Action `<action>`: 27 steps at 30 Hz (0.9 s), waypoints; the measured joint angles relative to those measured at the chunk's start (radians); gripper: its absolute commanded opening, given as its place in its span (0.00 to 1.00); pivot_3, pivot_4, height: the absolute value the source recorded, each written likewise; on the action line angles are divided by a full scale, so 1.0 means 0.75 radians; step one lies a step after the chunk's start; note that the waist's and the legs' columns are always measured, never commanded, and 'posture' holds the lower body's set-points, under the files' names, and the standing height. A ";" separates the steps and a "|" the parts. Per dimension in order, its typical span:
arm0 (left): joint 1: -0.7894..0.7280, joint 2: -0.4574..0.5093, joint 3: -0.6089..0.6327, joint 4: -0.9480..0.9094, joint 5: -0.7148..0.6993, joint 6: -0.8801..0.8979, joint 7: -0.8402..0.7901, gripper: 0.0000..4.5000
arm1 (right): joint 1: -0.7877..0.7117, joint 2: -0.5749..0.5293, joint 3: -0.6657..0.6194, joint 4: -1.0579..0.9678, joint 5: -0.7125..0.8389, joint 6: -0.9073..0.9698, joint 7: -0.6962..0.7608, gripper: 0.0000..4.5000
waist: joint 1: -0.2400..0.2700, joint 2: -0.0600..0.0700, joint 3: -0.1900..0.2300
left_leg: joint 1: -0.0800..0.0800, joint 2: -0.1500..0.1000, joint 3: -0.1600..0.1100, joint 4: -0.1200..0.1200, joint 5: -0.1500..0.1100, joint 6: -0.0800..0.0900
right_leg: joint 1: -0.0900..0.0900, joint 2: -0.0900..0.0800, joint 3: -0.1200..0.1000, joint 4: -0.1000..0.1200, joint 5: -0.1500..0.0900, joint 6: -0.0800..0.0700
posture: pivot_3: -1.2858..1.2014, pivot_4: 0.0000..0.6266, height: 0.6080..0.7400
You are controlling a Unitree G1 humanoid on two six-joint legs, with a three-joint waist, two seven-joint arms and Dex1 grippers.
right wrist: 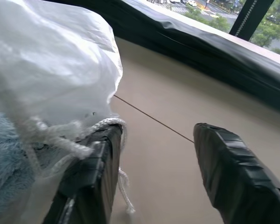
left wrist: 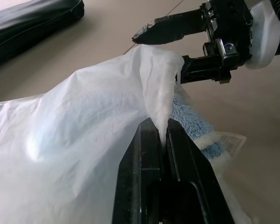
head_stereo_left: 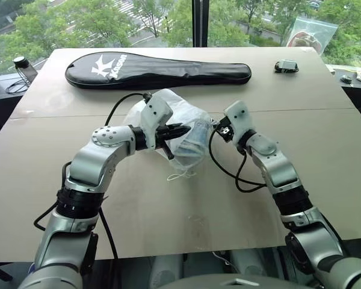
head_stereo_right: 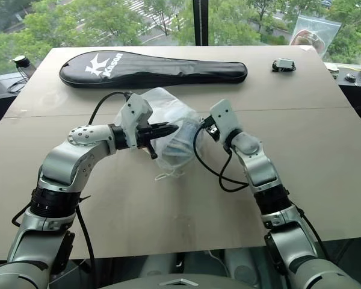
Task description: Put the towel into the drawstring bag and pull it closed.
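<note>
We hold the drawstring bag [head_stereo_left: 179, 129] above the surface [head_stereo_left: 168, 205], just in front of the black racket case [head_stereo_left: 156, 69]. Our left fingers [left wrist: 155, 154] pinch its white rim shut. Our right fingers [right wrist: 233, 177] stand apart at its mouth, the cord [right wrist: 107, 124] draped over one. The towel [left wrist: 193, 123] sits inside the bag.

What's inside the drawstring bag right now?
The towel sits inside the drawstring bag, its blue terry edge showing at the mouth, which the left gripper pinches. The white fabric covers the rest, so how deep it sits cannot be seen.
</note>
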 measured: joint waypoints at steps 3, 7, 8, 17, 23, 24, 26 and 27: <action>0.000 -0.002 0.000 0.000 0.005 -0.001 0.004 0.00 | 0.002 0.027 -0.014 0.012 0.009 -0.036 -0.005 0.01 | 0.001 0.000 0.000 | 0.000 0.000 -0.001 0.000 0.000 0.000 | 0.000 0.000 0.000 0.000 0.000 0.000 | 0.52 0.24 1.00; 0.000 -0.002 -0.001 0.000 0.007 -0.012 0.003 0.00 | 0.043 0.042 -0.062 0.007 0.025 -0.070 -0.038 0.01 | 0.002 0.000 0.000 | 0.000 0.000 0.000 0.000 0.000 0.000 | 0.000 0.000 0.000 0.000 0.000 0.000 | 0.52 0.24 1.00; 0.000 -0.002 -0.001 0.001 0.008 -0.019 0.002 0.00 | 0.066 0.044 -0.082 -0.008 0.030 -0.071 -0.050 0.01 | 0.003 0.000 0.000 | 0.000 0.000 0.000 0.000 0.000 0.000 | 0.000 0.000 0.000 0.000 0.000 0.000 | 0.52 0.24 1.00; -0.048 -0.003 -0.009 0.152 0.047 -0.194 -0.120 0.00 | 0.215 0.050 -0.233 -0.350 0.082 0.053 -0.177 0.01 | 0.002 0.000 0.000 | 0.001 0.000 0.000 0.000 0.000 0.000 | 0.000 0.000 0.000 0.002 0.000 0.000 | 0.52 0.24 1.00; -0.149 -0.016 0.032 0.318 -0.072 -0.161 -0.285 0.18 | 0.270 0.063 -0.232 -0.564 0.101 0.209 -0.212 0.00 | -0.005 0.000 0.000 | 0.000 0.000 0.001 0.001 0.000 0.000 | -0.001 0.001 0.001 0.002 0.000 0.000 | 0.52 0.24 1.00; -0.144 0.002 0.063 0.300 -0.144 -0.082 -0.322 0.27 | 0.274 0.065 -0.229 -0.591 0.101 0.227 -0.217 0.00 | -0.009 0.000 0.000 | 0.000 0.000 0.001 0.001 0.000 0.000 | -0.002 0.001 0.001 0.002 0.000 0.000 | 0.52 0.24 1.00; -0.107 0.061 0.119 0.245 -0.227 0.008 -0.355 0.44 | 0.277 0.070 -0.224 -0.615 0.102 0.250 -0.225 0.00 | -0.019 0.001 0.000 | 0.000 0.001 0.001 0.001 0.000 0.000 | -0.003 0.001 0.002 0.003 0.000 0.000 | 0.52 0.24 1.00; -0.054 0.108 0.184 0.186 -0.281 0.075 -0.357 0.55 | 0.279 0.072 -0.221 -0.625 0.103 0.266 -0.232 0.00 | -0.024 0.001 0.000 | 0.000 0.001 0.001 0.000 0.000 0.000 | -0.003 0.001 0.002 0.004 -0.001 0.000 | 0.52 0.24 1.00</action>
